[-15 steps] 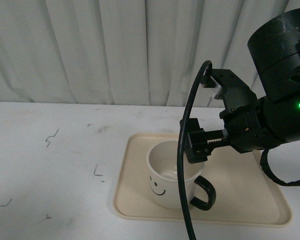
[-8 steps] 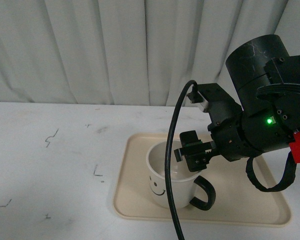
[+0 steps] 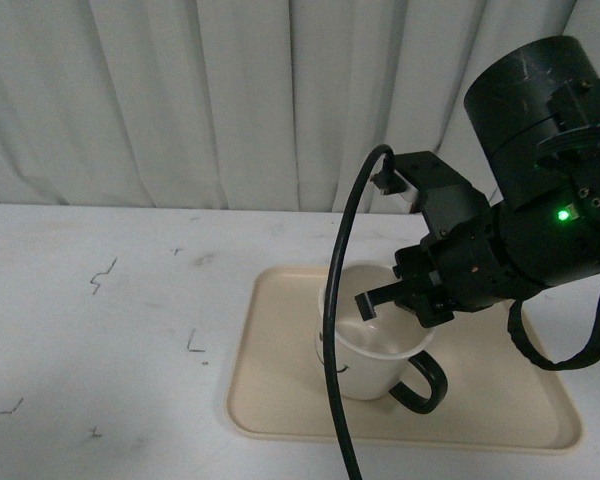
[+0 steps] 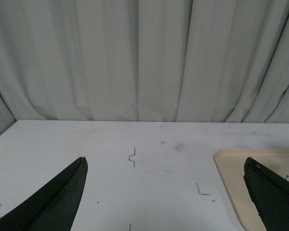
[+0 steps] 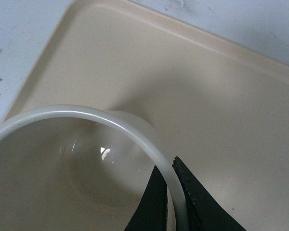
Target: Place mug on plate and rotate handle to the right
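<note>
Your R gripper [image 3: 395, 296] has dropped and clamped the mug [image 3: 372, 345] rim; mug now tilts on the plate [image 3: 280, 418]; handle [image 3: 426, 386] sits approx 5 o'clock from the grip, wants 3. L gripper [image 4: 164, 162] spread, idle

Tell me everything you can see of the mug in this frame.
The mug is cream-white and glossy, like ceramic, and empty inside. Its dark loop handle points right and toward the robot. Only a trace of black print shows on its side. It sits on the beige tray, seemingly tipped a little. The right gripper pinches its rim, one finger inside, one outside. A black cable crosses in front of it.
</note>
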`<state>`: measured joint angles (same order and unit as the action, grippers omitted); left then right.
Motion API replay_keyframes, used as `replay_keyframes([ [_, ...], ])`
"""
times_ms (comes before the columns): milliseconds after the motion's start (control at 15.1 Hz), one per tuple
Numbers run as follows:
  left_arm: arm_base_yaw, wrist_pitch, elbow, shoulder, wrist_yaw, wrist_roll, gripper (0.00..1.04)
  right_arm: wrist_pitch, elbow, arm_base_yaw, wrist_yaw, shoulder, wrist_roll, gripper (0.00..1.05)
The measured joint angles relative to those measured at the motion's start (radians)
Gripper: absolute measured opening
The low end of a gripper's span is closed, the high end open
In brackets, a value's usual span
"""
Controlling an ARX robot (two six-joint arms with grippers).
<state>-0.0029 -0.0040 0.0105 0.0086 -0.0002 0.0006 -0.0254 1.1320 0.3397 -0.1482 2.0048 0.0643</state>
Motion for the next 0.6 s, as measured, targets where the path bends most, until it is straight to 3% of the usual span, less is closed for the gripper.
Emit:
replay_keyframes([
  [66,0.0,0.0,0.0,0.0,0.0,0.0,0.98,-0.056,0.0,-0.024,-0.035,-0.056,0.086,0.04],
  [132,0.0,0.0,0.0,0.0,0.0,0.0,0.98,-0.193,-0.016,-0.103,-0.111,-0.115,0.351,0.04],
  [199,0.0,0.0,0.0,0.0,0.0,0.0,0.98,-0.234,-0.002,-0.14,-0.122,-0.109,0.522,0.04],
  [596,0.0,0.0,0.0,0.0,0.0,0.0,0.98,-0.279,0.092,-0.166,-0.148,-0.021,0.723,0.04],
])
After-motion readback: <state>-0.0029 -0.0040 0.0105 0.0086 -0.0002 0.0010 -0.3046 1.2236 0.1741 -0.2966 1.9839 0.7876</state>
